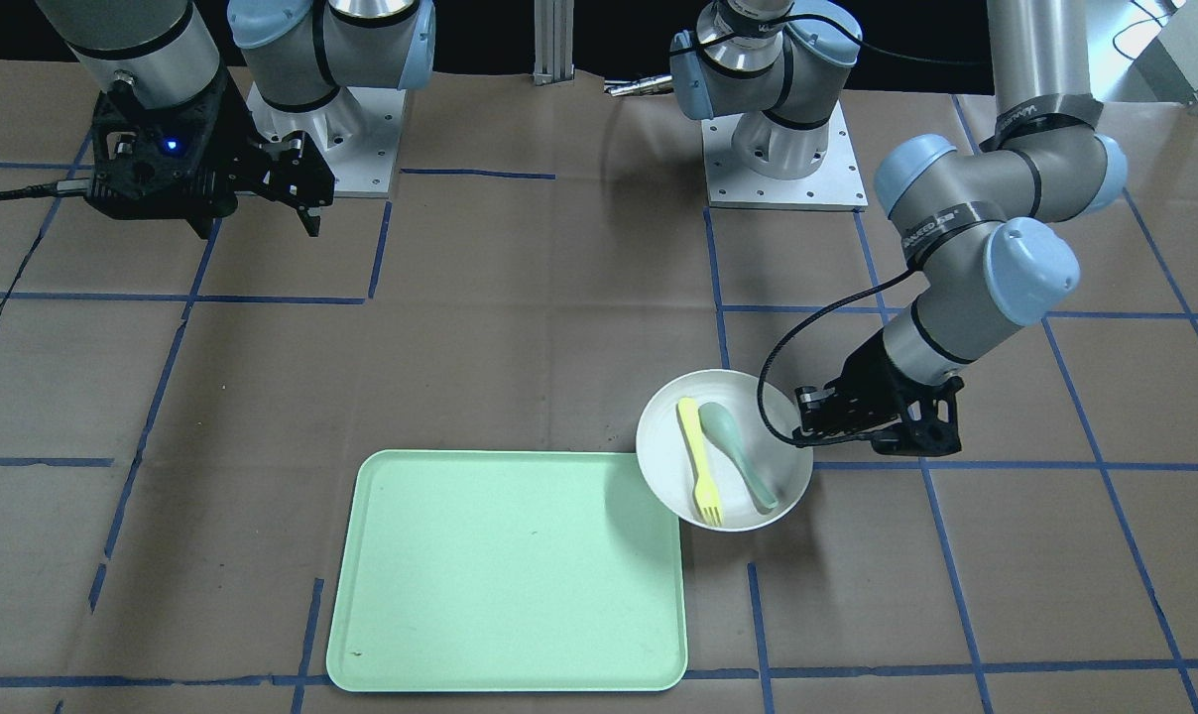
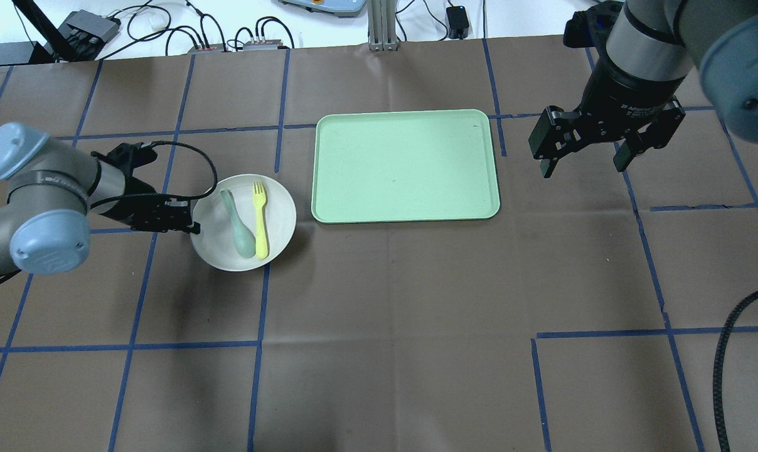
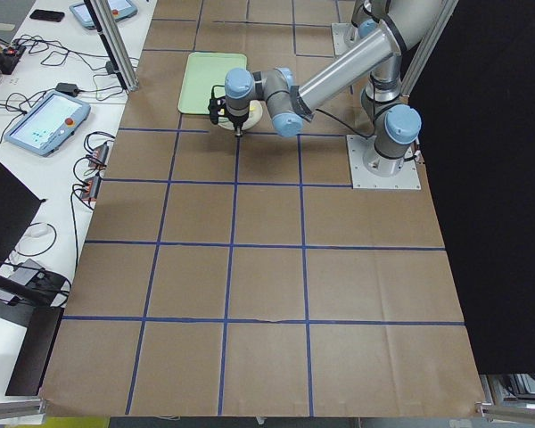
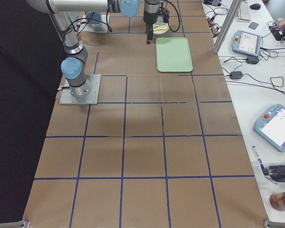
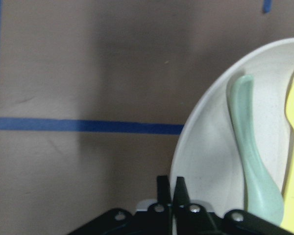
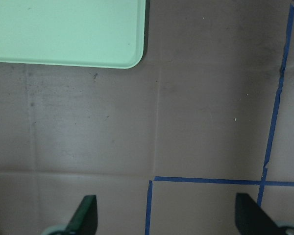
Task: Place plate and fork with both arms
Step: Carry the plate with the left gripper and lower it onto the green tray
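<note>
Left gripper pinches plate rim opposite the tray; move level so the fork stays put. Right gripper gapes wide.

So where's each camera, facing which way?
Front-facing: across table, facing robot; left tool, right tool.
Overhead: behind robot, looking down; both tools.
Exterior left: left end; left arm near.
Exterior right: right end; right arm near.
Left wrist: faces plate; left tool.
Right wrist: faces tray corner; right tool.
Front-facing and overhead share fork.
</note>
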{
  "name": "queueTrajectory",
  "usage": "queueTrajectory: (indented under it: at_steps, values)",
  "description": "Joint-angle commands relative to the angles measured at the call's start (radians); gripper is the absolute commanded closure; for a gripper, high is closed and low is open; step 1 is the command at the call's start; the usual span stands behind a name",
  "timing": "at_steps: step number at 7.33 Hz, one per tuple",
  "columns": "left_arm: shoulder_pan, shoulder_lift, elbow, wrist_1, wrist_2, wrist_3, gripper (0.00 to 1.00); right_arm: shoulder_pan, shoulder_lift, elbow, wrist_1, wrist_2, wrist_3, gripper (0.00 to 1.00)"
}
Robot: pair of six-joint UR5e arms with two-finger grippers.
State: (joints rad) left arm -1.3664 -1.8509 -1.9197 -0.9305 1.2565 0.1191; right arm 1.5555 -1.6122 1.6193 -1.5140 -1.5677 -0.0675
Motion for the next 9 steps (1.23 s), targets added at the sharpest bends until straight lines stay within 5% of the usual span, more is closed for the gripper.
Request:
queueTrajectory:
  at_steps: [1, 4, 9]
  values:
    - [-0.161, -0.187, 0.220, -0.001, -0.005, -0.110, 0.97, 0.000, 0.000, 0.001, 0.000, 0.000, 0.000, 0.00]
    - [-0.255, -0.346, 0.416, -0.007, -0.003, -0.202, 0.97, 0.000, 0.000, 0.001, 0.000, 0.000, 0.000, 0.00]
    - [-0.284, -0.410, 0.458, 0.007, -0.009, -0.269, 0.94, 0.000, 0.000, 0.001, 0.000, 0.000, 0.000, 0.00]
